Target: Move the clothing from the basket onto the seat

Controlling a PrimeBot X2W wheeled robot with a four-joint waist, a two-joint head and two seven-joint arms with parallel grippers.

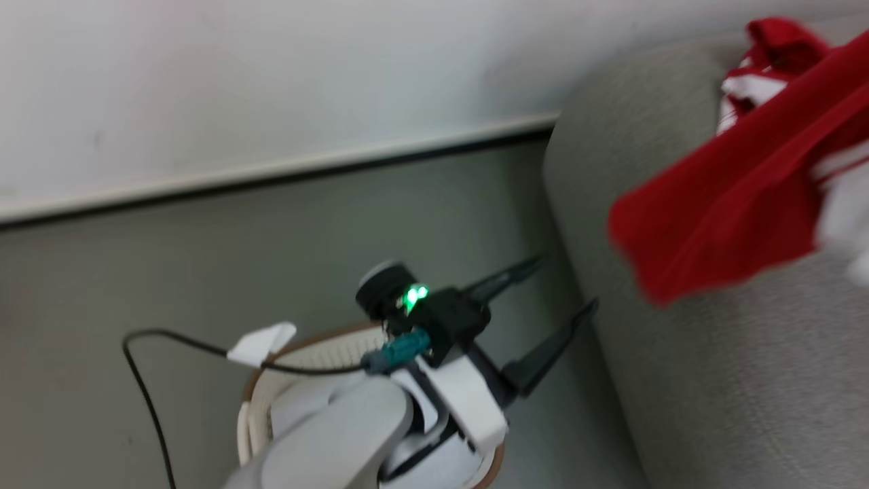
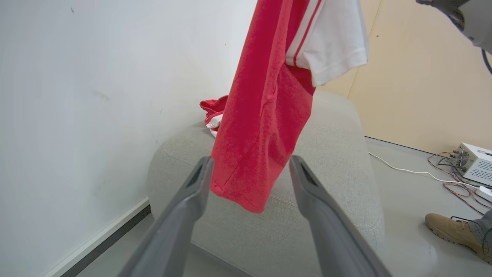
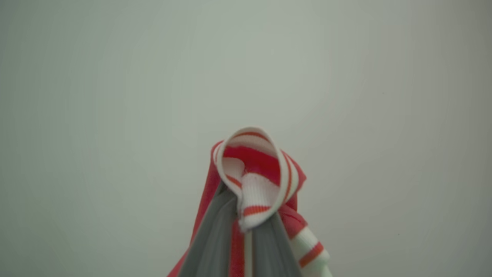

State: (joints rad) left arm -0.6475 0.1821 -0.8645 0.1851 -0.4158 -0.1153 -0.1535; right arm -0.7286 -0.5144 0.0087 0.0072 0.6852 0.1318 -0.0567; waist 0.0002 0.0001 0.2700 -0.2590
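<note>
R gripper [image 3: 246, 215] is clenched tight on a fold of the red/white garment [image 3: 253, 173]. Its two fingers pinch the ribbed striped edge, w/ cloth looped above the tips & more trailing down both sides. In L wrist view that garment hangs over the seat [image 2: 334, 154], long red panel down and a white sleeve sticking out near the top. Can't tell if the hem brushes the cushion. L gripper [image 2: 250, 159] is released: jaws spread wide, holding nothing, touching nothing. It sits off the seat's rounded corner, fingers pointing toward the seat, w/ the hanging hem seen btwn them but farther off. In head view its arm is over the basket [image 1: 333, 353], which stands on the floor near the seat's side. A crumpled red garment [image 2: 213, 109] lies on the seat's far end, next to the wall [image 2: 96, 96]. On the floor past the seat's other side are a person's tan shoe [image 2: 449, 231] and a white box [image 2: 474, 161] w/ cables.
</note>
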